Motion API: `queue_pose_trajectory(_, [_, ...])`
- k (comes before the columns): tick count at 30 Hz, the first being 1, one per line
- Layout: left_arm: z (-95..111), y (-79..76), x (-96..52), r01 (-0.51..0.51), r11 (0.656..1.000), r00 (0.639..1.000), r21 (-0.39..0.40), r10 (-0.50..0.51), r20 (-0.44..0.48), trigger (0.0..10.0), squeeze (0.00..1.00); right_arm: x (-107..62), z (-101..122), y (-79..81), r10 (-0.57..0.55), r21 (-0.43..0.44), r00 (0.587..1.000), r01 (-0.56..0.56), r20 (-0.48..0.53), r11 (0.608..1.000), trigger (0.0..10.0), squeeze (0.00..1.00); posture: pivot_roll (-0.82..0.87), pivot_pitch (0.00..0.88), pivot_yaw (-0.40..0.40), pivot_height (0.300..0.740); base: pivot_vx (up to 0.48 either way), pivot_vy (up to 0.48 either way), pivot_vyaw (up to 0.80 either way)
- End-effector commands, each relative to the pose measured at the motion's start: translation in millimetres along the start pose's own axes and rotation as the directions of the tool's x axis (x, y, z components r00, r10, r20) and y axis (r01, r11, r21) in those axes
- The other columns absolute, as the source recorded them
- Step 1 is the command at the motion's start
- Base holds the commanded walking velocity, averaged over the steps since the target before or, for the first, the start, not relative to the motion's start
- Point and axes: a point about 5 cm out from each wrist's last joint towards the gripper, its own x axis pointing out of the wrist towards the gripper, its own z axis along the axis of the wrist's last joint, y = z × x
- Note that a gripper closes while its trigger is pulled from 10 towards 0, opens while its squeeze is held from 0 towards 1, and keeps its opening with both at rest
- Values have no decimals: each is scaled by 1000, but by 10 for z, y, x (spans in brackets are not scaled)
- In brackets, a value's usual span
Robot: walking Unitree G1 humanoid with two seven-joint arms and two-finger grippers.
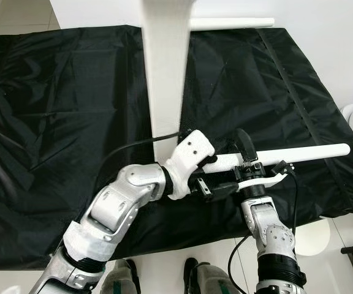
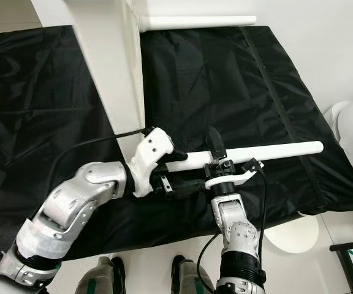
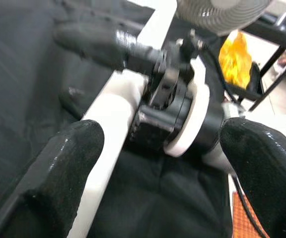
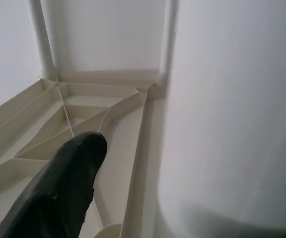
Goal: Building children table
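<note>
While right tool (image 1: 245, 160) grips table leg (image 1: 311, 152); left wrist sees fan (image 3: 222, 12).

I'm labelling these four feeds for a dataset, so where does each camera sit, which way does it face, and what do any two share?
Left eye: on the head, looking down at the black cloth, both arms, and the white leg held by the right pincer.
Right eye: beside it, same scene, with the left pincer near the leg.
Left wrist: along its own black fingers, facing the right pincer and leg.
Right wrist: along one finger, facing the ribbed white tabletop underside.
Shared: leg and right pincer.
</note>
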Motion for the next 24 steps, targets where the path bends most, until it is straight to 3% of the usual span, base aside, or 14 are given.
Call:
queue_pose_trajectory(1, [63, -42, -100, -2, 1000, 999, 4, 2, 54, 10000, 0, -376, -396, -367, -221, 156, 975, 221, -16, 963, 10000, 0, 53, 206, -4, 740, 0, 0, 0])
queue_pose_trajectory(2, [97, -105, -143, 13, 1000, 996, 11, -14, 91, 10000, 0, -372, -383, -364, -215, 160, 977, 214, -13, 964, 10000, 0, 57, 206, -6, 740, 0, 0, 0])
queue_pose_trajectory(7, [61, -236, -179, 75, 997, 994, 34, -78, 80, 10000, 0, -377, -371, -361, -203, 173, 979, 202, -14, 964, 10000, 0, 63, 206, -10, 740, 0, 0, 0])
queue_pose_trajectory(17, [78, -230, -152, 87, 995, 992, 44, -90, 83, 10000, 0, -426, -360, -305, -163, 224, 987, 157, 6, 962, 10000, 0, 61, 205, -4, 740, 0, 0, 0])
queue_pose_trajectory(24, [64, -245, -166, 105, 993, 992, 48, -108, 72, 10000, 0, -547, -350, -248, -138, 248, 990, 129, 19, 960, 10000, 0, 52, 215, 4, 740, 0, 0, 0])
